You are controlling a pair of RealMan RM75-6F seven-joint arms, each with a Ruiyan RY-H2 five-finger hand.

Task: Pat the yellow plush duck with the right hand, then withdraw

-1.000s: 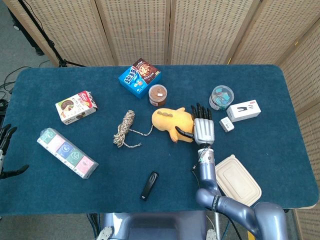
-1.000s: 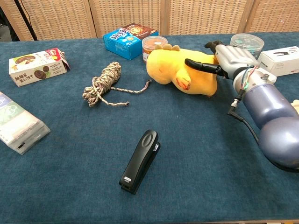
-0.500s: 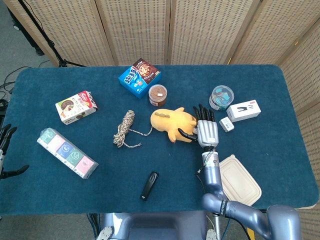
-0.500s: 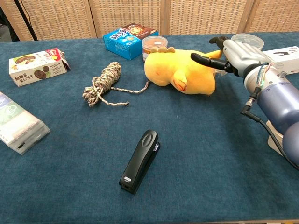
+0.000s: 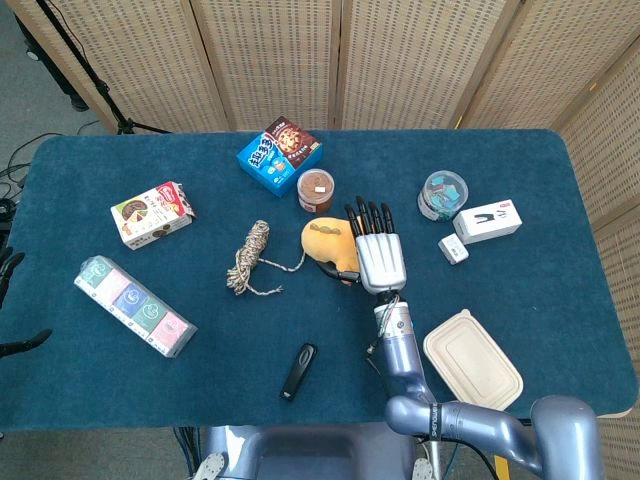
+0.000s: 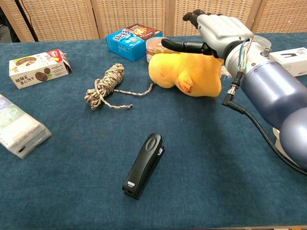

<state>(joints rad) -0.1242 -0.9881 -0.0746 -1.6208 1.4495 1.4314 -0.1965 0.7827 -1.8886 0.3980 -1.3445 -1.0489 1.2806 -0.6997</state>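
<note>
The yellow plush duck point(image 5: 323, 243) point(image 6: 184, 74) lies on its side mid-table on the blue cloth. My right hand point(image 5: 377, 256) point(image 6: 216, 29) is flat and open, palm down, over the duck's right half, covering it in the head view. In the chest view the hand hovers just above the duck's back, and the thumb point(image 6: 184, 46) reaches left close over its top; I see no firm contact. Only the dark fingertips of my left hand point(image 5: 8, 265) show at the left edge of the head view, spread and holding nothing.
Behind the duck stand a brown-lidded cup point(image 5: 316, 188) and a blue snack box point(image 5: 280, 155). A rope coil point(image 5: 252, 255) lies to its left and a black stapler point(image 5: 298, 370) in front. A clear tub point(image 5: 443, 193), white box point(image 5: 487, 221) and beige lidded container point(image 5: 472, 358) sit to the right.
My right hand has risen and swung left, from beside the duck's right end to over its body. The duck shifted slightly left. The left hand has slid further out of view.
</note>
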